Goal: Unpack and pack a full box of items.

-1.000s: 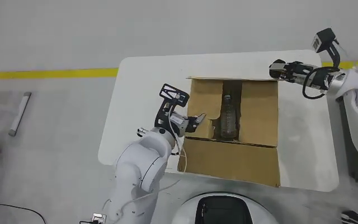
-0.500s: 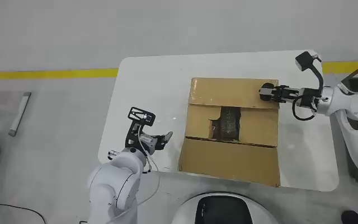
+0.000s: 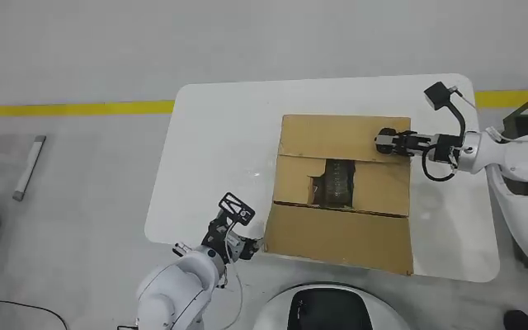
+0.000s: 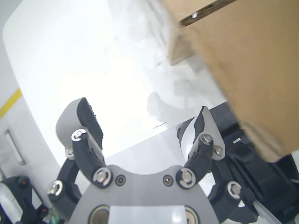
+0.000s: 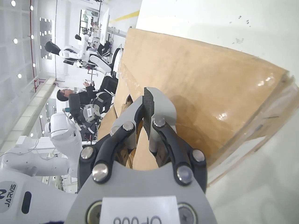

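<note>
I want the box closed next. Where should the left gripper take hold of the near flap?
Probably the near flap by its free edge, close to its left corner, coming in from the robot's side. It is thin board whose edge stands clear of the table, so one finger can go above and one below. The open left gripper sits beside that corner.

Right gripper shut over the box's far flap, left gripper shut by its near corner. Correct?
No. The left gripper is open and empty, per the left wrist view. The right gripper is shut over the far flap of the box.
</note>
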